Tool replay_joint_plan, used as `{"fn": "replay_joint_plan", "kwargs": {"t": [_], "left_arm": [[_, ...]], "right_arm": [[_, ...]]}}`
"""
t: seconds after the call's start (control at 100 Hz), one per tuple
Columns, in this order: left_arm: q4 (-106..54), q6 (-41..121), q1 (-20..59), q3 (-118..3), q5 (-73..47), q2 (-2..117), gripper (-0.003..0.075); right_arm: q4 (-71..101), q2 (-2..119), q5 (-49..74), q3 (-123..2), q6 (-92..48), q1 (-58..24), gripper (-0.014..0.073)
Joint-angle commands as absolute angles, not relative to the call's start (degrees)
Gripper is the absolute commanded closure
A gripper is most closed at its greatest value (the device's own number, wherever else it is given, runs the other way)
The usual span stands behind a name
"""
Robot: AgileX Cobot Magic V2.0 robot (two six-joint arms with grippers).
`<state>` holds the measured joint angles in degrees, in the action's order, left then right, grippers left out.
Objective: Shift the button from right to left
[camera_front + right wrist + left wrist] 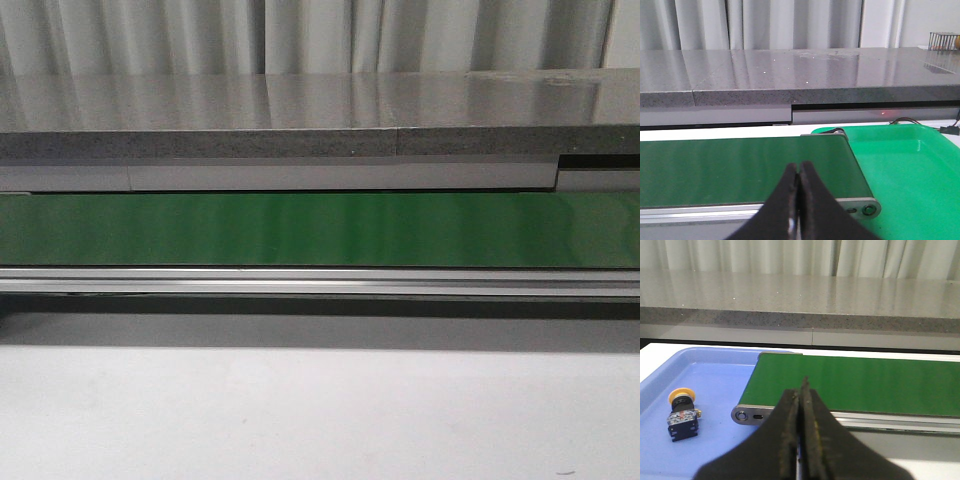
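Observation:
The button (681, 410), with an orange-yellow cap on a black blocky body, lies on its side in the blue tray (715, 370) beside the green belt's (850, 385) end, in the left wrist view. My left gripper (802, 390) is shut and empty, hovering over the belt's near rail, apart from the button. My right gripper (799, 172) is shut and empty over the belt's (740, 165) other end, next to the green tray (910, 170), which holds nothing in view. No gripper or button shows in the front view.
The green conveyor belt (320, 228) runs across the front view with a metal rail (320, 282) along its near side. A grey stone counter (300, 115) stands behind it. White tabletop (320, 420) lies in front.

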<state>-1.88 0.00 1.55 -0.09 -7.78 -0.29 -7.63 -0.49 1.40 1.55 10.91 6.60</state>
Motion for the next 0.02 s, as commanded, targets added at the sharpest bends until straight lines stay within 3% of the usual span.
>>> {"fn": "replay_joint_plan", "kwargs": {"t": [0.0,0.01], "left_arm": [[-1.9,-0.6,1.5,2.5,-3.3,-2.0,0.0741],[-1.9,-0.6,1.5,2.5,-3.3,-2.0,0.0741]], "right_arm": [[-8.2,-1.7,-3.0,0.8,11.0,6.8,0.0662],[-8.2,-1.7,-3.0,0.8,11.0,6.8,0.0662]]}}
